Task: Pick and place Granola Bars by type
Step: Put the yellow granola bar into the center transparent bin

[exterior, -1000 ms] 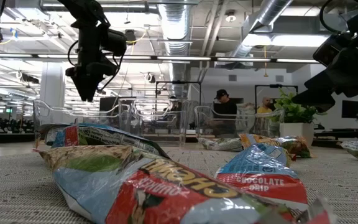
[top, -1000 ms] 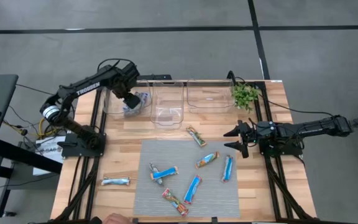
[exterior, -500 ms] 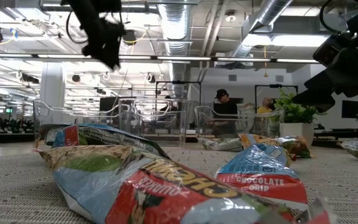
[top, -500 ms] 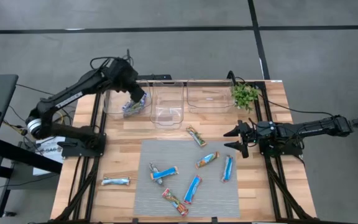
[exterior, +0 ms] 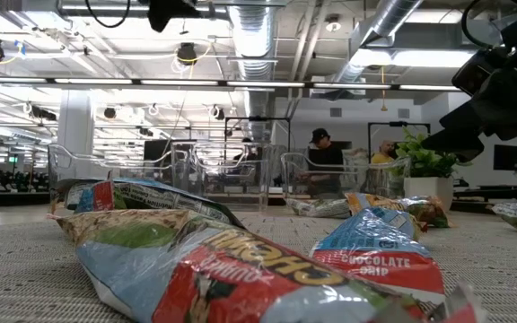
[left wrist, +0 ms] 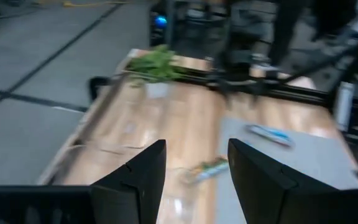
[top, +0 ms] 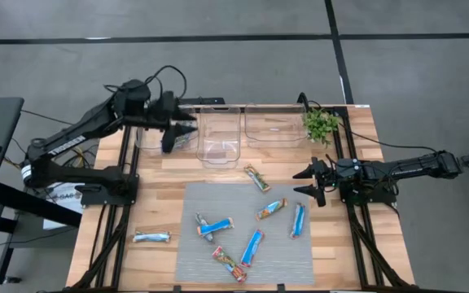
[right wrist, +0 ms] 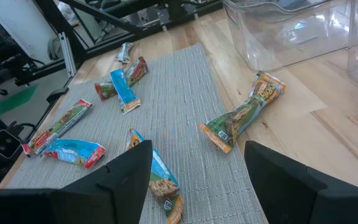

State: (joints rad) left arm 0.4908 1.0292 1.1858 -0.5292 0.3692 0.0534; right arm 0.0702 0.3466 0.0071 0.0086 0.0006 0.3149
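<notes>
Several granola bars lie flat on the grey mat (top: pixel 218 203): a blue one (top: pixel 298 220), another blue one (top: pixel 252 247), an orange one (top: pixel 272 209), a green-orange one (top: pixel 258 177), a red one (top: pixel 229 264) and a crossed pair (top: pixel 215 226). A silver-blue bar (top: pixel 151 237) lies on the bare wood to the mat's left. My left gripper (left wrist: pixel 194 180) is open and empty, raised high over the left clear bin (top: pixel 149 138), pointing level toward the table's right. My right gripper (right wrist: pixel 197 186) is open and empty, hovering at the mat's right edge (top: pixel 309 181).
Three clear bins stand along the far edge: the left one, a middle one (top: pixel 220 140) and a right one (top: pixel 275 126). A small green plant (top: pixel 322 124) sits at the far right corner. People stand in the room beyond the table (exterior: pixel 319 148).
My left gripper has risen from just above the left bin, out of the top of the low view. It has tipped from pointing down to pointing level toward the table's right. The right arm and the bars on the mat have stayed still.
</notes>
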